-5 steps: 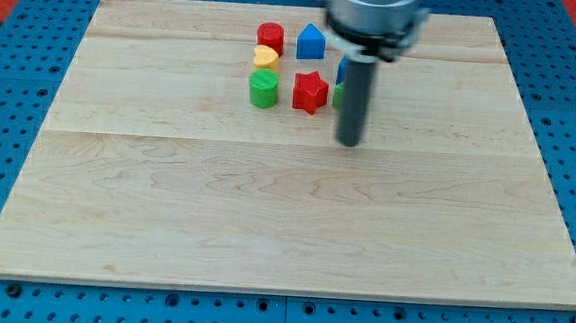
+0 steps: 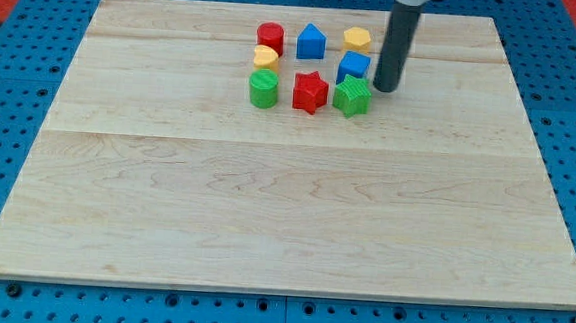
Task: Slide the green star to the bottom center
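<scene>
The green star (image 2: 352, 96) sits in the upper middle of the wooden board (image 2: 286, 201), at the right end of a row with a red star (image 2: 310, 91) and a green cylinder (image 2: 263, 89). My tip (image 2: 385, 88) rests on the board just right of the green star and slightly above it, close to it but apart. A blue cube (image 2: 353, 65) sits right above the green star, just left of the rod.
Above the row sit a red cylinder (image 2: 270, 36), a small yellow block (image 2: 265, 56), a blue house-shaped block (image 2: 311, 42) and a yellow hexagon (image 2: 357, 37). The board lies on a blue pegboard (image 2: 10, 114).
My tip has moved up and to the right, from below the green star to its upper right side. The blocks it hid now show. No block has moved.
</scene>
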Robot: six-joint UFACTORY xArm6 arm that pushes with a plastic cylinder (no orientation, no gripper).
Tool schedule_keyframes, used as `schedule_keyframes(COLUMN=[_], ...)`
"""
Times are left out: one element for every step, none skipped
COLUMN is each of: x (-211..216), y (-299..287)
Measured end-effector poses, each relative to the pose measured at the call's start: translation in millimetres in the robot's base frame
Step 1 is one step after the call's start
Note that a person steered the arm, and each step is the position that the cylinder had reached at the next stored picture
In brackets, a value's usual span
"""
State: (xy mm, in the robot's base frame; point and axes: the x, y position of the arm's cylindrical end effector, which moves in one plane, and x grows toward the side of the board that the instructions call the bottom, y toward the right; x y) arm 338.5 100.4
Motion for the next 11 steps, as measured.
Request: schedule_keyframes(x=[0,1,13,40,74,102,128,141,165,189,206], y=[-30,-47,-50,-61,-65,-82,-100,-89,-87,-83,-75])
